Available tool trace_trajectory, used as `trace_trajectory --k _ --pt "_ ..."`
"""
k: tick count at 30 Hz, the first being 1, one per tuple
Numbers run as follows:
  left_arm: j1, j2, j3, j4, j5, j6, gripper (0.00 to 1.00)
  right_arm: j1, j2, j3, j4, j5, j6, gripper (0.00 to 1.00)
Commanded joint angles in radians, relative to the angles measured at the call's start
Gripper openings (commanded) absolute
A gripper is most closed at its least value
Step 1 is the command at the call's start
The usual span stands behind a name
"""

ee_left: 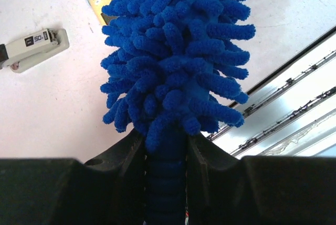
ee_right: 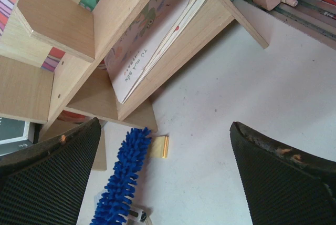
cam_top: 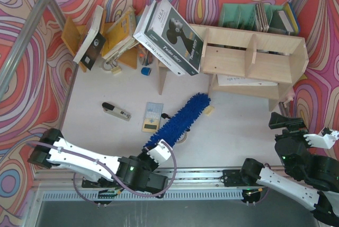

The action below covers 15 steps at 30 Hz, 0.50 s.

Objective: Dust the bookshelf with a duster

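At the table's near edge, left arm grips the duster

Against the back wall on the left, an orange rack (cam_top: 71, 31) holds several books (cam_top: 94, 35), white and yellow covers leaning to the right. Before it on the white table (cam_top: 238, 131) lie a stapler (cam_top: 116, 112) and a small calculator (cam_top: 152, 116). Just in front of these, the left gripper (cam_top: 159, 150) is clenched on the duster (cam_top: 183, 118) at its handle, right below the fluffy head. The blue head slants up and right, with its tip close before the bookshelf (cam_top: 254, 60); whether it touches I cannot tell. A small pale block (cam_top: 210, 111) lies beside the tip. Two big volumes (cam_top: 169, 36), black and white, lean on the shelf's left end. Upright dividers split the shelf into compartments, and the lower one holds a flat spiral notebook (ee_right: 152, 41) with loose sheets. Behind the shelf a green file holder (cam_top: 241, 15) carries slim books (cam_top: 275, 17) in its right slots. At far right the right gripper (cam_top: 286, 123) hangs released, jaws wide, holding nothing, well apart from the duster
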Motion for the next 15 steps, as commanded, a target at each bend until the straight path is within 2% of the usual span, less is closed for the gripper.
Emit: trace_trajectory --k 1,7,12,15 --pt "0.007 0.015 0.028 0.049 -0.032 0.016 0.0 0.004 0.003 -0.005 -0.035 0.018 0.015 0.99" --pt "0.007 -0.043 0.061 -0.002 -0.126 0.018 0.0 0.004 0.0 -0.006 -0.033 0.017 0.014 0.99" --pt "0.011 -0.036 0.033 0.032 -0.085 0.017 0.0 0.004 -0.005 -0.006 -0.033 0.016 0.016 0.99" --pt "0.03 0.015 0.034 -0.008 -0.061 -0.041 0.0 0.004 -0.009 -0.006 -0.03 0.015 0.015 0.99"
